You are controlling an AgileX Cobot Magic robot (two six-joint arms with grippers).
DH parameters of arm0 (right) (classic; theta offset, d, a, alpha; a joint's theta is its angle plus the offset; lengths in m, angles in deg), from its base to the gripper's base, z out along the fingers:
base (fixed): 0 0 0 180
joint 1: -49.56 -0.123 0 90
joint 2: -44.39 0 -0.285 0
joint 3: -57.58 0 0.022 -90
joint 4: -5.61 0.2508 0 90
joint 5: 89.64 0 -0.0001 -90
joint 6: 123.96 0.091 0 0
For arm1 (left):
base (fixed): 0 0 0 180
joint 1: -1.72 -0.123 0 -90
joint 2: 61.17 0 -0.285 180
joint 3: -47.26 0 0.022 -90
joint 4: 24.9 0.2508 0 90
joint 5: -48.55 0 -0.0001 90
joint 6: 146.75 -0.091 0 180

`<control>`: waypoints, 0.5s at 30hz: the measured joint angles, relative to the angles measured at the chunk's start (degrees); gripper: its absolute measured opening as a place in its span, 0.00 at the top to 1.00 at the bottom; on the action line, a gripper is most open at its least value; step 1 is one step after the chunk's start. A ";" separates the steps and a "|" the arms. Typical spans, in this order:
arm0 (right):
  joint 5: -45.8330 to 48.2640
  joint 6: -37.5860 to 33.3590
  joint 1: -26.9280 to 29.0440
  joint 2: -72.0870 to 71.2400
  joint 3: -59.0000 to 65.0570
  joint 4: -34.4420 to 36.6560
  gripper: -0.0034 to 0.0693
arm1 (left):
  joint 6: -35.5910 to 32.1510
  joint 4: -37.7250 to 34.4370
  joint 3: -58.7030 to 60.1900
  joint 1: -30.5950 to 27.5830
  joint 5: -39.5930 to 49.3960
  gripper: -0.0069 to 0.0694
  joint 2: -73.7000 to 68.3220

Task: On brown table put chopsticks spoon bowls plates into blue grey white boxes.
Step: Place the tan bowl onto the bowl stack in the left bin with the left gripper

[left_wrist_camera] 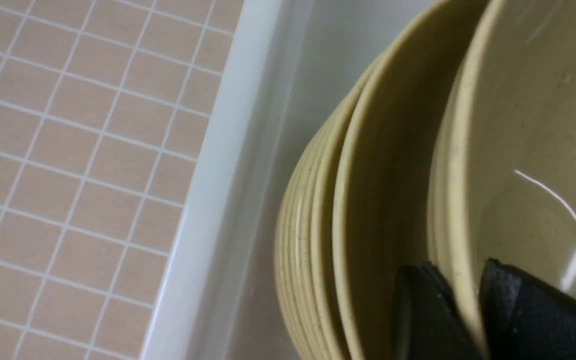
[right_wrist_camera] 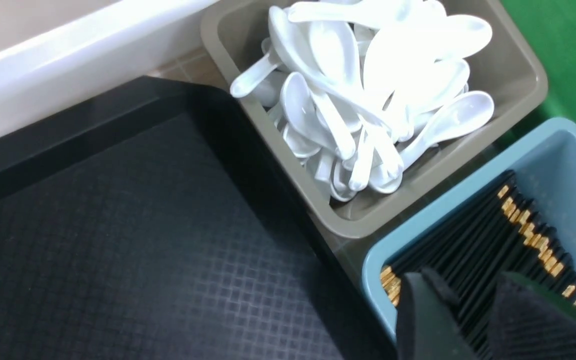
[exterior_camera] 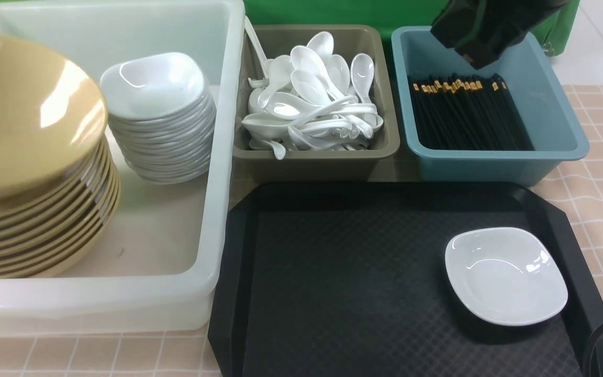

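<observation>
Left end effector (left_wrist_camera: 455,270), cropped, astride bowl (left_wrist_camera: 518,125)

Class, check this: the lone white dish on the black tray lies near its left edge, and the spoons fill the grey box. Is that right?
No: the front view shows the white dish near the right edge of the black tray. The spoons do fill the grey box.

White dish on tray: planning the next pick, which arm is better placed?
Right: white dish lies on the tray's right side; right gripper is open, left gripper clamps a yellow bowl.
</observation>
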 joint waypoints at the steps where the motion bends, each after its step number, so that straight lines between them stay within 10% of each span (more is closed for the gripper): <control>1: 0.00 0.00 0.00 0.00 0.00 0.00 0.63 | 0.31 0.32 0.00 0.11 0.00 0.70 0.00; 8: 0.21 0.00 0.00 0.00 0.00 0.02 0.63 | 6.54 10.98 -1.71 4.63 -1.14 0.24 1.04; 15: 3.24 1.74 0.00 0.00 0.00 -1.60 0.63 | 12.83 14.17 -9.58 16.00 4.44 0.14 4.92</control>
